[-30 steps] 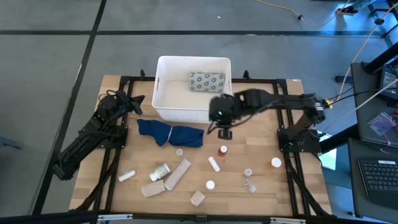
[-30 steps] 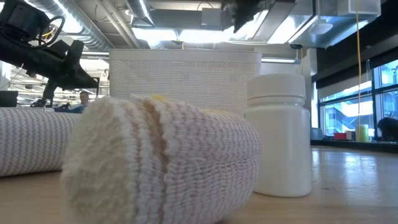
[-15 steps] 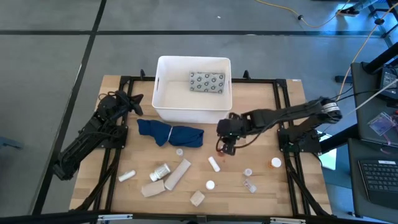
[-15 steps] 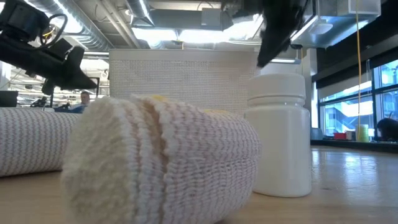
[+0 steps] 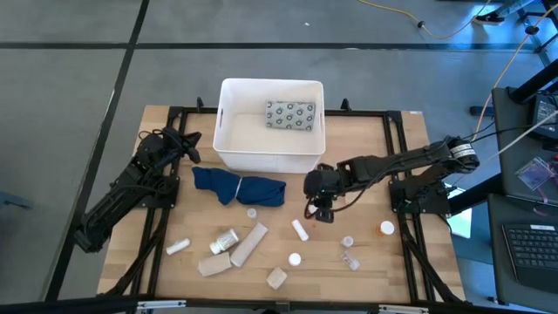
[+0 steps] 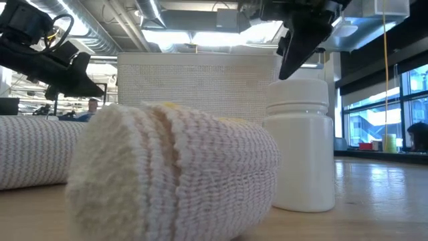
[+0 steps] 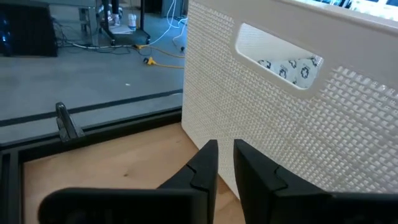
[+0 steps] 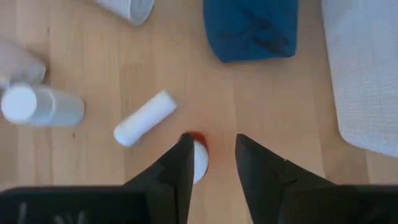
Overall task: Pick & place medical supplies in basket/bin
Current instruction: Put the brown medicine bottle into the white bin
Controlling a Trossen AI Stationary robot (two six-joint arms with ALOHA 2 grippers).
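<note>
The white basket stands at the far middle of the table with a grey dotted packet lying in it. My right gripper is open just in front of the basket, over a white-capped orange vial that stands on the wood, half covered by one finger. A white vial lies beside it. My left gripper waits at the basket's left wall, level, its fingers a narrow gap apart with nothing between them. Bandage rolls, a white bottle and small vials lie near the front edge. My right gripper comes slanting down from above over the white-capped orange vial. One fingertip covers part of the vial's side, but does not touch it. The vial stands on the table.
A dark blue cloth lies crumpled in front of the basket, left of my right gripper. Loose pieces are scattered near the front right: a second white-capped orange vial, a clear vial and a beige block. In the low view a bandage roll and a white bottle fill the foreground.
My right gripper has come away from the basket's near wall, toward the table's near edge and down, and now hangs well above the white-capped orange vial. Its arm has stretched out flatter. Nothing on the table has moved.
</note>
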